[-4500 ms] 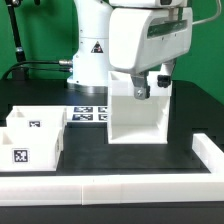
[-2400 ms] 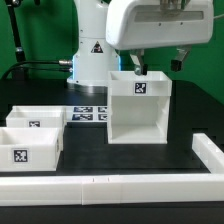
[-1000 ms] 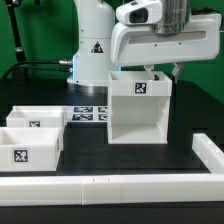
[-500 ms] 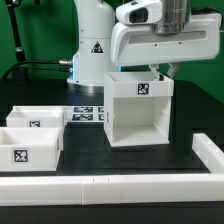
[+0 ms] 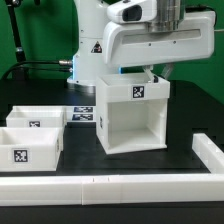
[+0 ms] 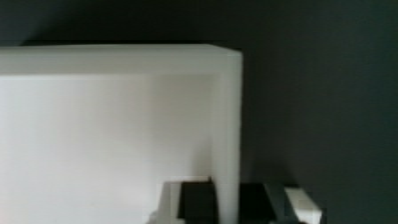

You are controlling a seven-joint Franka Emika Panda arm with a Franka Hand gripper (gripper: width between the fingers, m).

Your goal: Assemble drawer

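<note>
The drawer's tall white housing (image 5: pixel 132 115) stands on the black table with its open side toward the camera and a square tag on its top front. My gripper (image 5: pixel 153 74) comes down on its upper edge at the exterior view's right and is shut on the housing's side wall. In the wrist view the white wall (image 6: pixel 224 120) runs between my two dark fingers (image 6: pixel 196 203), with the gripper (image 6: pixel 231 202) astride it. Two shallow white tagged trays (image 5: pixel 36 122) (image 5: pixel 28 148) sit at the exterior view's left.
The marker board (image 5: pixel 84 116) lies flat behind the trays, partly hidden by the housing. A low white rail (image 5: pixel 110 185) runs along the front and turns up the exterior view's right side (image 5: pixel 208 150). The robot's base (image 5: pixel 92 55) stands behind.
The gripper came down onto the housing's top edge and closed on its wall. The housing has since shifted toward the exterior view's left and a little nearer the front.
</note>
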